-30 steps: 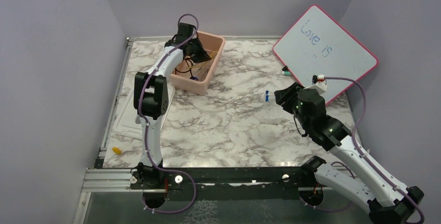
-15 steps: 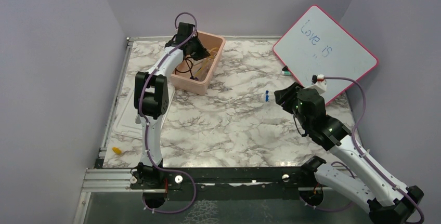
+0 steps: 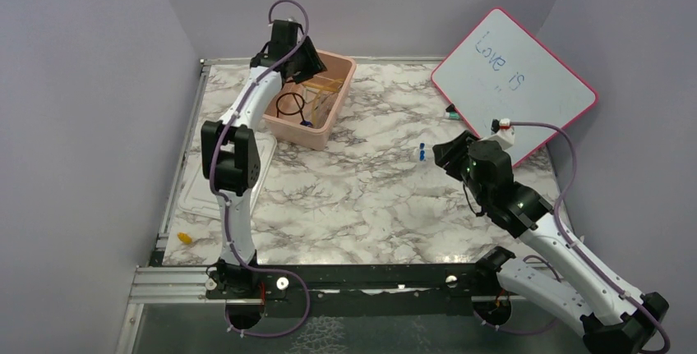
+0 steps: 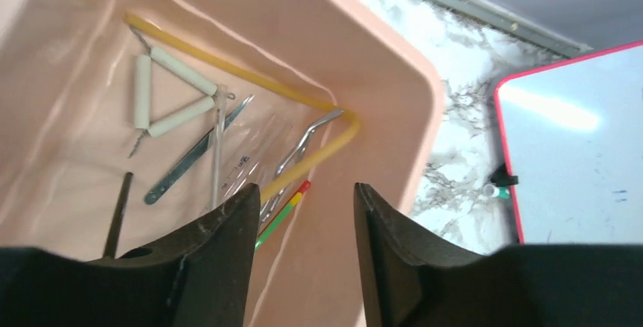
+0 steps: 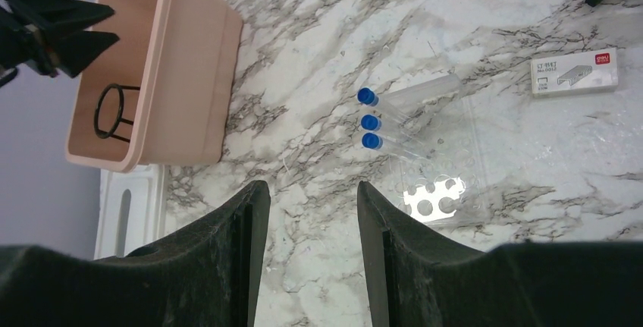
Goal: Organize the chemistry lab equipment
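Overhead, the left gripper hung above the pink tub at the far left of the tabletop, its jaws partly spread with nothing between them. Inside the tub lay the amber rubber tube, bent along the wall, thin metal tweezers, a green-handled tool and, seen from the right wrist camera, the black wire ring.

Over on the right, the right gripper hovered with its jaws partly apart and empty, looking down on three blue-capped tubes that stood side by side, well apart from the tub. A clear rack held them upright, and a small box of staples sat farther off.

Those tubes looked like the pieces left to sort. They would probably be light, smooth and stiff, apt to roll or slip sideways under a careless pinch, and possibly brittle. Taking one at a time across its clear body, just below the cap, with a gentle squeeze seemed the safest hold.
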`<state>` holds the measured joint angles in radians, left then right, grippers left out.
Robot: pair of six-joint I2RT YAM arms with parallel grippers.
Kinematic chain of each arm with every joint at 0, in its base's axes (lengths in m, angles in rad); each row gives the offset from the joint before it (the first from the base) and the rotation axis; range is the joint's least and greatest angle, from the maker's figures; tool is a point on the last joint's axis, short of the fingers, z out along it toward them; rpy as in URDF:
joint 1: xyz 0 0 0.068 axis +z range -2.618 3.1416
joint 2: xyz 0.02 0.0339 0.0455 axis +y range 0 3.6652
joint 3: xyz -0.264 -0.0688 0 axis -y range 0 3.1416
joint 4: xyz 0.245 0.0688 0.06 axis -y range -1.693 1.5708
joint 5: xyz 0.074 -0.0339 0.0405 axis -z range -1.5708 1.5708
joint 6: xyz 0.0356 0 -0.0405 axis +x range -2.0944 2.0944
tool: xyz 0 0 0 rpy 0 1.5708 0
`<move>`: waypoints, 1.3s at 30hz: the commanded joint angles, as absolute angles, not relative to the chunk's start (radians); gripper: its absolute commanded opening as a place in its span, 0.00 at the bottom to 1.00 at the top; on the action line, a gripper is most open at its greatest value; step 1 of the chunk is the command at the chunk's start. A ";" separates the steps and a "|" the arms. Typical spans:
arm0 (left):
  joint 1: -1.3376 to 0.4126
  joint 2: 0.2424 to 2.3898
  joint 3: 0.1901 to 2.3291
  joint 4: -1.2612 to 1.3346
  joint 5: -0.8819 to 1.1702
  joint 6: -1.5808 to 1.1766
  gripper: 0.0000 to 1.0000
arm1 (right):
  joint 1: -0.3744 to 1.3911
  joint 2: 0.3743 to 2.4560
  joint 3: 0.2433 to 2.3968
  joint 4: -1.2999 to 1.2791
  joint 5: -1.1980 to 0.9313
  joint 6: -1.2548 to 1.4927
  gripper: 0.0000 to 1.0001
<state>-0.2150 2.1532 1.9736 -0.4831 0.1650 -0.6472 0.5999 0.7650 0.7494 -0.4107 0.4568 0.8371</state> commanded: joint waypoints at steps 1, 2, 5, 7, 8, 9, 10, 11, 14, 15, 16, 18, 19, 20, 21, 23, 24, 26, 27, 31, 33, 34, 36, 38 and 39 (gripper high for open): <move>-0.182 1.986 2.001 -0.530 0.092 -0.523 0.54 | 0.594 0.762 0.733 -0.379 0.448 0.836 0.51; -0.172 1.967 1.988 -0.536 0.087 -0.514 0.55 | 0.595 0.760 0.733 -0.379 0.447 0.836 0.51; -0.133 1.901 1.931 -0.552 0.069 -0.482 0.56 | 0.594 0.746 0.728 -0.380 0.448 0.828 0.51; -0.105 1.846 1.866 -0.564 0.047 -0.457 0.56 | 0.595 0.735 0.725 -0.384 0.453 0.819 0.51; -0.091 1.813 1.828 -0.571 0.033 -0.447 0.56 | 0.594 0.729 0.723 -0.385 0.456 0.816 0.51; -0.073 1.781 1.788 -0.575 0.014 -0.438 0.56 | 0.594 0.723 0.720 -0.385 0.459 0.812 0.51; -0.057 1.743 1.747 -0.578 0.008 -0.430 0.56 | 0.595 0.717 0.717 -0.383 0.460 0.809 0.51; -0.038 1.706 1.704 -0.578 -0.021 -0.425 0.56 | 0.594 0.715 0.712 -0.380 0.462 0.805 0.51; 0.027 1.609 1.584 -0.576 -0.047 -0.423 0.56 | 0.595 0.710 0.698 -0.362 0.454 0.795 0.51; 0.044 1.583 1.544 -0.577 -0.051 -0.417 0.56 | 0.594 0.711 0.692 -0.355 0.448 0.791 0.51; 0.058 1.558 1.500 -0.579 -0.053 -0.415 0.55 | 0.594 0.714 0.688 -0.350 0.441 0.788 0.51; 0.073 1.503 1.403 -0.581 -0.056 -0.422 0.52 | 0.594 0.719 0.681 -0.338 0.425 0.782 0.51; 0.075 1.477 1.352 -0.582 -0.057 -0.426 0.50 | 0.595 0.723 0.679 -0.335 0.414 0.778 0.51; 0.076 1.448 1.298 -0.581 -0.049 -0.440 0.50 | 0.594 0.726 0.676 -0.330 0.403 0.772 0.51; 0.076 1.420 1.239 -0.574 -0.034 -0.458 0.50 | 0.594 0.730 0.675 -0.325 0.390 0.766 0.51; 0.076 1.369 1.136 -0.561 -0.003 -0.486 0.51 | 0.594 0.738 0.671 -0.314 0.370 0.753 0.51; 0.077 1.347 1.091 -0.554 -0.001 -0.502 0.53 | 0.594 0.741 0.671 -0.310 0.360 0.745 0.51; 0.076 1.312 1.008 -0.527 0.026 -0.526 0.58 | 0.594 0.748 0.670 -0.298 0.348 0.735 0.51; 0.076 1.300 0.971 -0.507 0.035 -0.538 0.60 | 0.594 0.754 0.670 -0.291 0.342 0.730 0.51; 0.076 1.319 0.880 -0.431 0.133 -0.530 0.62 | 0.595 0.779 0.676 -0.265 0.312 0.716 0.51; 0.076 1.361 0.871 -0.428 0.154 -0.515 0.63 | 0.594 0.789 0.683 -0.261 0.295 0.711 0.52; 0.076 1.384 0.869 -0.428 0.165 -0.506 0.62 | 0.594 0.793 0.686 -0.261 0.291 0.708 0.52; 0.076 1.426 0.859 -0.423 0.187 -0.502 0.62 | 0.594 0.797 0.689 -0.261 0.289 0.705 0.52; 0.076 1.466 0.855 -0.413 0.194 -0.493 0.62 | 0.594 0.795 0.689 -0.259 0.295 0.704 0.53; 0.076 1.483 0.857 -0.412 0.190 -0.489 0.62 | 0.594 0.794 0.688 -0.259 0.297 0.704 0.53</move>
